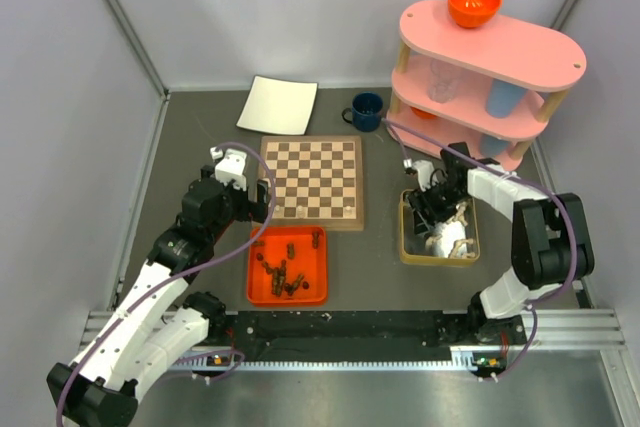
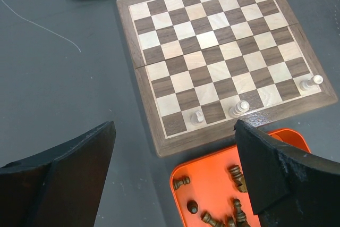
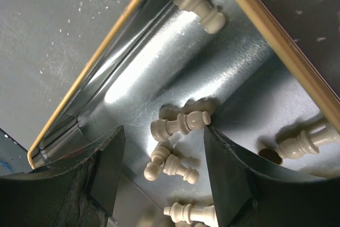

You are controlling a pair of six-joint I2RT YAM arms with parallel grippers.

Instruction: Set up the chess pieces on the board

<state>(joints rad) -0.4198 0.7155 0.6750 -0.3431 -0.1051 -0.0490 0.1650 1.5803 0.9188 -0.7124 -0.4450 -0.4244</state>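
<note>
Nearest the bases, dark chessmen [image 2: 236,176] lie tumbled in the orange tray [image 2: 212,184]. The left gripper [image 2: 174,128] hangs by the board's left edge, jaws spread wide and empty. To the right, the right gripper [image 3: 163,131] sits low in the metal tin [image 3: 133,67], jaws partly apart astride a pale chessman [image 3: 180,124] lying flat, nothing clamped. Beyond, the board [image 2: 212,51] carries three pale pieces [image 2: 239,107] on its near row. The chessmen look light, hard and apt to roll, so a pinch across the narrow stem seems safest
</note>
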